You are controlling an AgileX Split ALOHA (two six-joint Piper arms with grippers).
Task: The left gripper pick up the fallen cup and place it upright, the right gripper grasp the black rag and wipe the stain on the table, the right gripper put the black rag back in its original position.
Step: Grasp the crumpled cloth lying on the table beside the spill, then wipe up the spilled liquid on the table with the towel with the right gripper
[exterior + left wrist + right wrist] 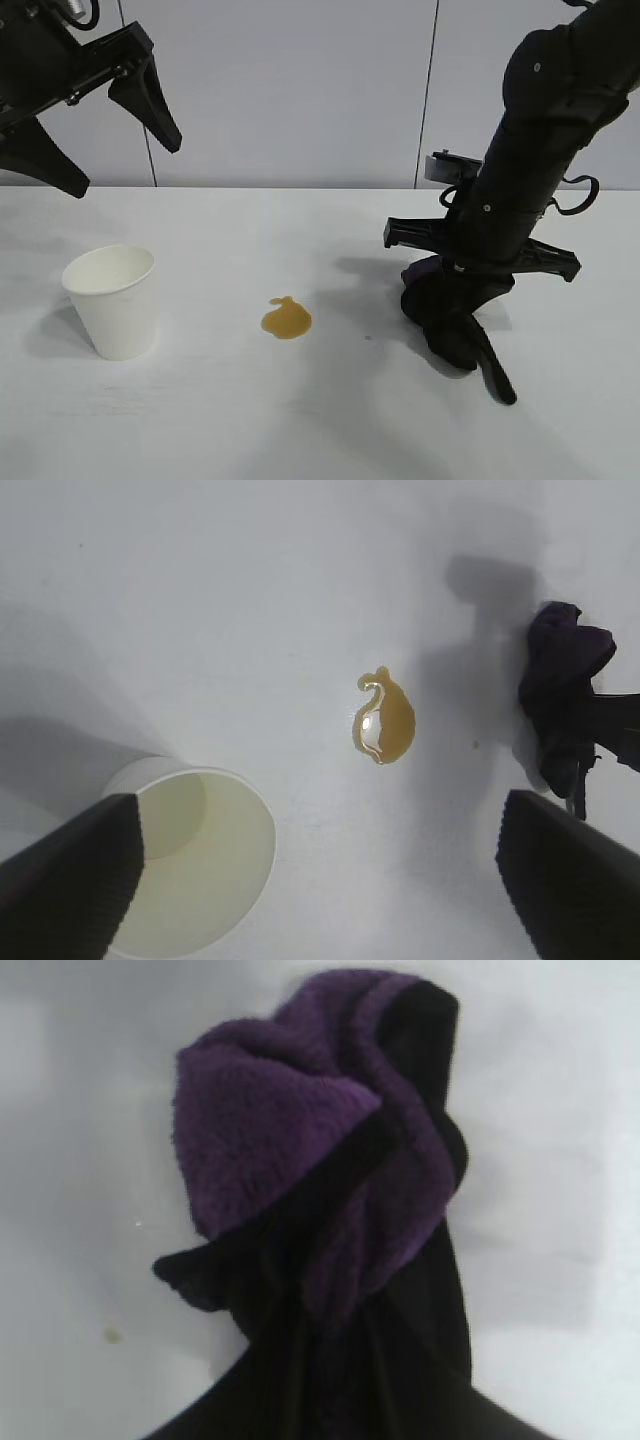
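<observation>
The white paper cup (112,300) stands upright at the table's left, mouth up; it also shows in the left wrist view (190,860). My left gripper (125,165) hangs high above it, open and empty, its fingers wide apart in its own view (320,880). The amber stain (287,318) lies mid-table (385,720). My right gripper (450,300) is down on the table to the stain's right, shut on the black rag (455,335), which bunches purple and black in the right wrist view (300,1160). The rag's tail trails toward the front.
The white table (250,420) runs to a grey wall at the back. The rag also shows at the edge of the left wrist view (560,680). About a cup's width of bare surface separates stain and rag.
</observation>
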